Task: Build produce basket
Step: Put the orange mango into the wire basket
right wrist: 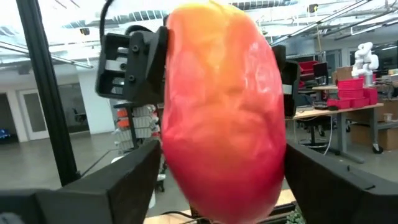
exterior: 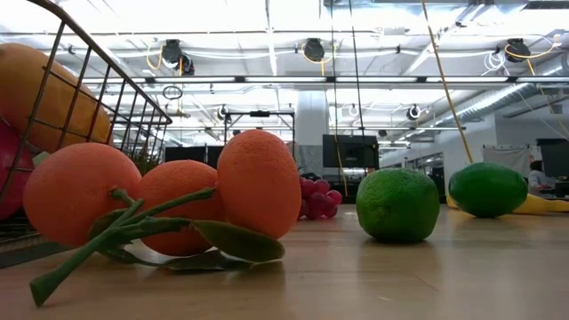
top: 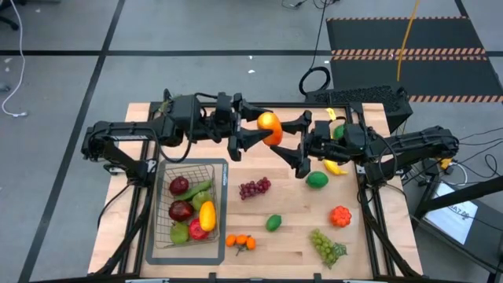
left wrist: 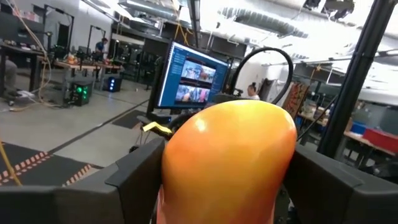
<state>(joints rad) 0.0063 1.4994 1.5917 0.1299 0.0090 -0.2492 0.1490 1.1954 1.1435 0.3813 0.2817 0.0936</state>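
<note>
Mid-air handover: mango (top: 269, 126) between left gripper (top: 250, 135) and right gripper (top: 292, 135) (holder unclear, cannot tell); next, basket (top: 218, 212) drop.

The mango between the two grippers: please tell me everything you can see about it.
The mango is a smooth, glossy toy fruit, orange-yellow on one side and red on the other. It is held in the air above the far middle of the table, between the left gripper and the right gripper, whose fingers flank it from opposite sides. Which gripper bears it cannot be told.
</note>
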